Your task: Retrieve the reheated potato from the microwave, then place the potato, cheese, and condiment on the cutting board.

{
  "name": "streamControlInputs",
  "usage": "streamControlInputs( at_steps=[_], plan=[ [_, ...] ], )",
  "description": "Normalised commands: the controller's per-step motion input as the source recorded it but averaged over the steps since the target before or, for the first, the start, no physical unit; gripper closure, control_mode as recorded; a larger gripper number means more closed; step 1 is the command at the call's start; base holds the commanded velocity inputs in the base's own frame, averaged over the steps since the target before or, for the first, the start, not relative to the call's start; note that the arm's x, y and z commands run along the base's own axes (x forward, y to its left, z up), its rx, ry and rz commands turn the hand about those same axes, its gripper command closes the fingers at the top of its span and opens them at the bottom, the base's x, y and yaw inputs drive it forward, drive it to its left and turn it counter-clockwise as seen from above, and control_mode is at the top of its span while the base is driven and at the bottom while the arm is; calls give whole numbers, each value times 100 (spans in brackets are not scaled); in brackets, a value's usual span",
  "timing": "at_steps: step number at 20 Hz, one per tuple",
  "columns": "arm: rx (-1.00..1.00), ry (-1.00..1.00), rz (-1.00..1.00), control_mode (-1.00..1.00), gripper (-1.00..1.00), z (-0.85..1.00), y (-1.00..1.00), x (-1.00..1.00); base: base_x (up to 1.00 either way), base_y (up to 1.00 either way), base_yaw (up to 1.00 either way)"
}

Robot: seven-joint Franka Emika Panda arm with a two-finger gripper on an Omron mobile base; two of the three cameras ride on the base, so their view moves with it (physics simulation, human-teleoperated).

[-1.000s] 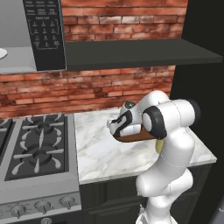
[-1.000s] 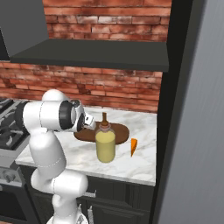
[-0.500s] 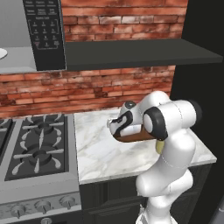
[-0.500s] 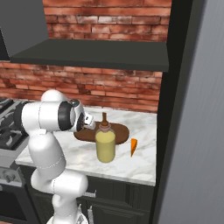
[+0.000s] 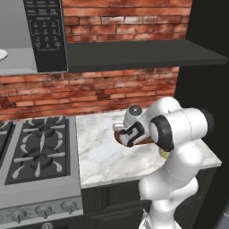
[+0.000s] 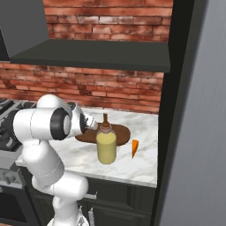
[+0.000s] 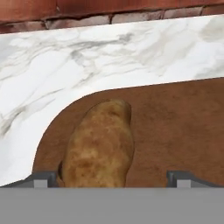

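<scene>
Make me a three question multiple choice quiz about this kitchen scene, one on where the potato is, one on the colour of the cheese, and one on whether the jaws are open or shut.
1. Where does the potato lie?
A. On the cutting board
B. On a stove burner
C. Inside the microwave

2. What colour is the cheese on the counter?
A. White
B. Orange
C. Green

3. How do the jaws of the gripper stand?
A. Shut on the potato
B. Shut on nothing
C. Open, with the potato between them

Answers:
1. A, since the hand view shows the potato resting on the brown board, with the marble beyond its edge.
2. B, since the right base view shows a small orange wedge beside the condiment bottle.
3. C, since the hand view shows the two tips set wide apart, the right one well clear of the potato.
</scene>
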Motion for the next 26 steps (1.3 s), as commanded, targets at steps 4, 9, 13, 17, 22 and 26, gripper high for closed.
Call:
streamControlInputs(
  at_steps=[4, 9, 13, 17, 22, 26],
  plan=[
    [-6, -7, -9, -100, -100, 22, 0, -31, 0, 0, 0],
    [0, -1, -9, -100, -100, 31, 7, -33, 0, 0, 0],
    [0, 0, -3, -100, -100, 38, 6, -35, 0, 0, 0],
    [0, 0, 0, -100, -100, 49, 1, -27, 0, 0, 0],
    [0, 0, 0, -100, -100, 59, 3, -25, 0, 0, 0],
    [3, 3, 0, -100, -100, 63, 4, -26, 0, 0, 0]
  ],
)
